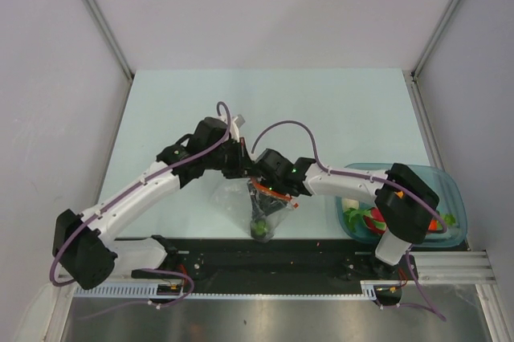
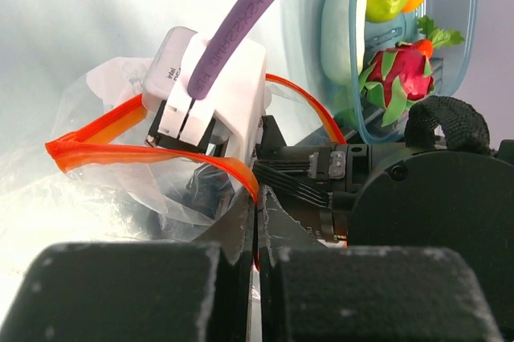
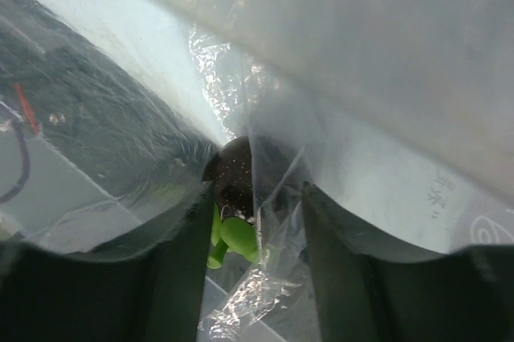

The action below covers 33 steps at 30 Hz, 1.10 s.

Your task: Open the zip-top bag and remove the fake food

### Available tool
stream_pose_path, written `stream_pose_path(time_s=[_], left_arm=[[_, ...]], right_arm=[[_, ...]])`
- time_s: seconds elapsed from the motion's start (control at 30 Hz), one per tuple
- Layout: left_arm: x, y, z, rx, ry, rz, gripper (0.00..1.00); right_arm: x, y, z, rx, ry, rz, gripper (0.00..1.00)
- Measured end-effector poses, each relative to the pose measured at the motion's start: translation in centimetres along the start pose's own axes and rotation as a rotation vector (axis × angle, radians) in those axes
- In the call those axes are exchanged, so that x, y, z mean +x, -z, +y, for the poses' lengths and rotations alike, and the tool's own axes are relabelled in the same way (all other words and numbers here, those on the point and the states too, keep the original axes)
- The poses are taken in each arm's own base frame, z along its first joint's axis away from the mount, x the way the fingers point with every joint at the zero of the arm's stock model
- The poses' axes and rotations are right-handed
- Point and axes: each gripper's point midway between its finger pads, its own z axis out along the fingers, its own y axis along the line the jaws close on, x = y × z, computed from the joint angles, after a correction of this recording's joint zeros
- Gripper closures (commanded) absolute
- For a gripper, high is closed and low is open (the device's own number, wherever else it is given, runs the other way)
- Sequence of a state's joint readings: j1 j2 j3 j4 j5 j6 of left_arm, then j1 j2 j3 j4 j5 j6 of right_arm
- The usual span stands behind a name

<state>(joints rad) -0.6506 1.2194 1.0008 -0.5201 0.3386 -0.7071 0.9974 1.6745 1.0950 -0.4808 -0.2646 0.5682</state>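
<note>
One dragon fruit [image 2: 405, 69]: left wrist, not right.

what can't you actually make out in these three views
right wrist: wrinkled film of the zip-top bag covers the lens; whether the right gripper touches the green piece is unclear
top external: the right arm covers part of the teal tray, so its contents cannot be counted
left wrist: the left gripper pinches the bag and itself blocks the bag's lower part
</note>
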Motion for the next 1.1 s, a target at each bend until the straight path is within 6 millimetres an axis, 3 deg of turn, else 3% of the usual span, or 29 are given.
stream_pose_path(time_s=[0.27, 0.47, 0.57, 0.6, 0.63, 0.7, 0.73, 0.83, 0.93, 1.0, 1.1], left_arm=[[0.8, 0.7, 0.4, 0.0, 0.001, -0.005, 1.0], [-1.0, 1.4, -0.2, -0.001, -0.012, -0.071, 1.0], [-2.4, 1.8, -1.5, 0.011, -0.028, -0.083, 0.98], [-3.0, 1.8, -2.0, 0.014, -0.038, -0.086, 0.91], [-3.7, 1.8, -2.6, 0.018, -0.049, -0.092, 0.7], [-4.6, 1.8, -3.1, 0.008, -0.069, -0.093, 0.5], [-5.1, 1.8, -3.3, -0.001, -0.085, -0.097, 0.31], [-6.0, 2.4, -3.0, -0.04, -0.116, -0.125, 0.21], [-5.8, 4.1, -2.3, -0.079, -0.134, -0.166, 0.21], [-4.9, 5.8, -1.7, -0.09, -0.153, -0.197, 0.26], [-3.0, 8.1, -0.6, -0.094, -0.151, -0.235, 0.6]], right_arm=[[0.6, 0.0, -0.2, 0.032, 0.012, 0.011, 0.37], [-3.0, 2.0, -2.9, 0.127, -0.053, -0.055, 0.32], [-4.8, 3.3, -3.8, 0.147, -0.084, -0.101, 0.33], [-5.1, 3.7, -3.8, 0.147, -0.086, -0.114, 0.33], [-5.2, 4.1, -3.6, 0.14, -0.084, -0.123, 0.33], [-5.1, 4.7, -2.8, 0.125, -0.071, -0.134, 0.33], [-5.1, 4.9, -2.5, 0.118, -0.067, -0.139, 0.33], [-4.6, 5.2, -2.2, 0.102, -0.085, -0.142, 0.33], [-4.3, 5.0, -3.1, 0.103, -0.134, -0.14, 0.33], [-4.1, 4.8, -3.8, 0.109, -0.169, -0.134, 0.33], [-4.0, 4.8, -4.6, 0.116, -0.206, -0.128, 0.34]])
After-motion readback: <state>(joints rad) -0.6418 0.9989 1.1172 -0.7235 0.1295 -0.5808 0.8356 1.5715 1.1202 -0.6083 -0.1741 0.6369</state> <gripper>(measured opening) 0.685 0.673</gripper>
